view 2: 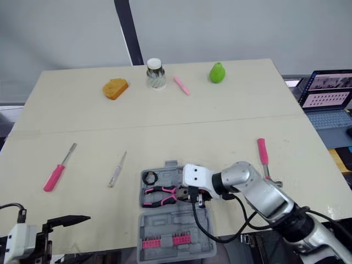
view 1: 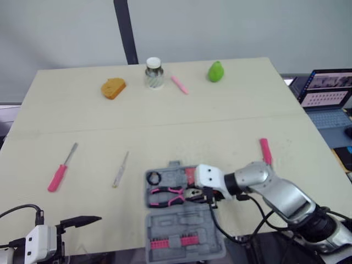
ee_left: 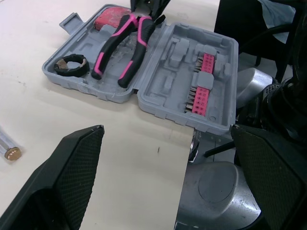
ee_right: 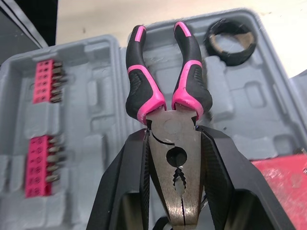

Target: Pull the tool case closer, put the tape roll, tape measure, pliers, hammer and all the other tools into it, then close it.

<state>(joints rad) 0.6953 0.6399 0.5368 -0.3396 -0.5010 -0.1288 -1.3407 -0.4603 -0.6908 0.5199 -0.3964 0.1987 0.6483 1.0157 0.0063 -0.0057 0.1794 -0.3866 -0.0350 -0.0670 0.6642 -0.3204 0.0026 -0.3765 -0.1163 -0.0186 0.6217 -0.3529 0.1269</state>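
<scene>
Firmly clamped, the pliers (ee_right: 170,122) sit inside the right end effector (ee_right: 172,135).

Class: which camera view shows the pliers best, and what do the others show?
The right wrist view: the pliers sit close up, head held by the right gripper. The left wrist view shows their handles in the case; the eye views show them small.
</scene>
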